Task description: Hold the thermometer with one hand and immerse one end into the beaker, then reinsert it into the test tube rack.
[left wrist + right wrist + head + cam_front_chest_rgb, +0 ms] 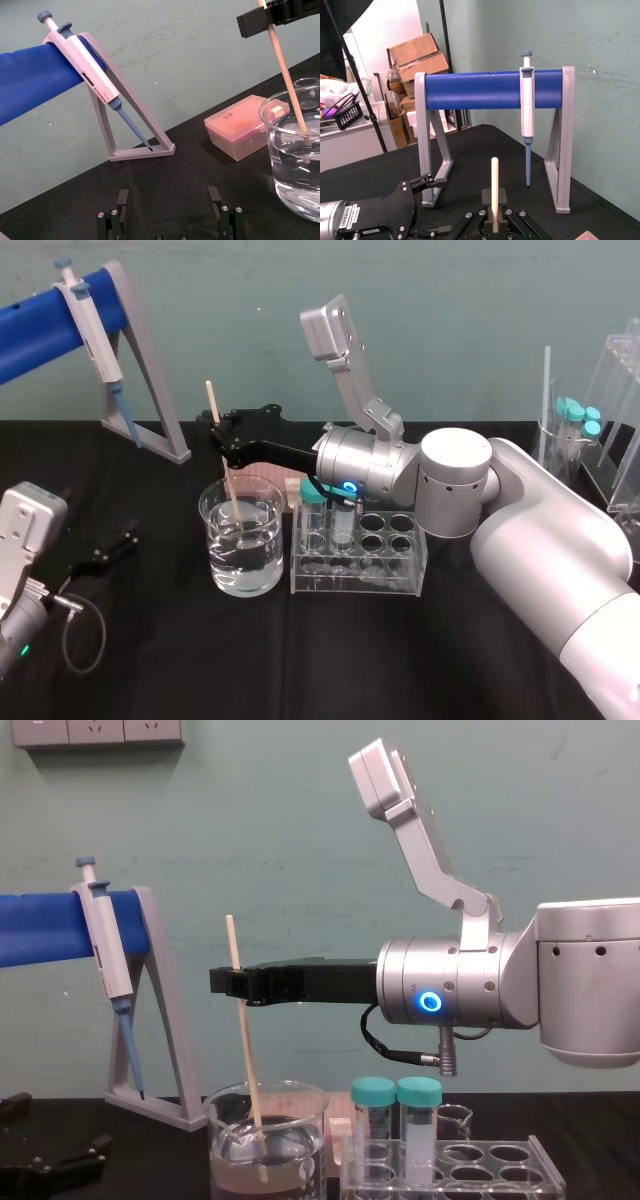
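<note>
Closest in, head view: the right arm's pale forearm (560, 570) comes in from lower right and reaches across the test tube rack (360, 587) toward the beaker (213, 540). The right end effector (222, 435) is clamped on the thermometer (229, 485) in its upper part and hovers above the beaker rim. The rod is near upright, top leaning a bit to the robot's left. Its lower end is under the water line w/ the tip only a little way down, well above the glass bottom. Judged progress: pick-up done, dip stage reached, i.e. approx halfway. Left to do: lift the rod clear of the rim, carry it over to the rack, lower it into a free hole, let go. The rack sits just beside the beaker on the robot's right, both on the black bench (400, 670). Two teal-capped tubes (328, 502) fill holes at its beaker-side end; the other holes look free, so plenty of targets. The left end effector (168, 200) sits idle, low by the bench left of the beaker, fingers spread apart, holding nothing. The pipette (95, 325) hangs on its stand (172, 447) behind, not involved.
</note>
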Motion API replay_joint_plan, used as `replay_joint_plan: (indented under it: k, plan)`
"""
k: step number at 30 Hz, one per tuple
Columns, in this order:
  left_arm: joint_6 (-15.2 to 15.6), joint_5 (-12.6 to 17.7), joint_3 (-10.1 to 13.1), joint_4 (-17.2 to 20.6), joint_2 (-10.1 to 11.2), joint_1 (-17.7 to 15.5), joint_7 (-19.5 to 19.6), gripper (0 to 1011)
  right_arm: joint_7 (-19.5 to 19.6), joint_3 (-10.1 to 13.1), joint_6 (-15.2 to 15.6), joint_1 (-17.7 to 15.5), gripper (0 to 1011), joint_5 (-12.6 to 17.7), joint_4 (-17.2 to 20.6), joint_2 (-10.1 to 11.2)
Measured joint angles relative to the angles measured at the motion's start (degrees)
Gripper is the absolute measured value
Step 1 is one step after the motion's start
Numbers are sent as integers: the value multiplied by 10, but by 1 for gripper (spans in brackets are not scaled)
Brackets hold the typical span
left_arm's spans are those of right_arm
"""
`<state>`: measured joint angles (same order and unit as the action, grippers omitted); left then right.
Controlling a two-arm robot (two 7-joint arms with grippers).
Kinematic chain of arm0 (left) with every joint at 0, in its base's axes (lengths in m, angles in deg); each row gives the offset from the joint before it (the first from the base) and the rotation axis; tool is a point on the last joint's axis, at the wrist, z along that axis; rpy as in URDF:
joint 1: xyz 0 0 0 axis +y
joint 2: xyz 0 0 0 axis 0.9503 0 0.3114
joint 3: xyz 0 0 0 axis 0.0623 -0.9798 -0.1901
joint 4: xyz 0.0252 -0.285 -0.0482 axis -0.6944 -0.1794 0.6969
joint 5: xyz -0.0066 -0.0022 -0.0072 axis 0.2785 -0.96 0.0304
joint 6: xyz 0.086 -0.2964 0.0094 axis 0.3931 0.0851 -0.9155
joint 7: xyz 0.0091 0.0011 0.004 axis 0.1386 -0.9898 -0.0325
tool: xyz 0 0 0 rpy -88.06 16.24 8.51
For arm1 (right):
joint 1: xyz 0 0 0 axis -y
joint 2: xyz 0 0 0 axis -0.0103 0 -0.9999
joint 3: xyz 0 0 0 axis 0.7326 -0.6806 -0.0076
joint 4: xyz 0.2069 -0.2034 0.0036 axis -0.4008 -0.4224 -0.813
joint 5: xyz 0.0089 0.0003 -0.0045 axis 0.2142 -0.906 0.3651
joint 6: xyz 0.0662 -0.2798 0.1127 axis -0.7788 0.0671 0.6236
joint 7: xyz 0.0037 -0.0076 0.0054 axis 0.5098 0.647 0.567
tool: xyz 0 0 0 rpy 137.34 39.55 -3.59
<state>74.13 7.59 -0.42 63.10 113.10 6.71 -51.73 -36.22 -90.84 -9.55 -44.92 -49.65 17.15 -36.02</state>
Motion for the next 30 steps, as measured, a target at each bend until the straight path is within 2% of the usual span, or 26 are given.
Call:
replay_joint_plan:
  k: [30]
  plan:
    - [0, 0, 0, 0, 0, 0, 0, 1004, 1, 0, -1, 0, 55, 1, 0, 0]
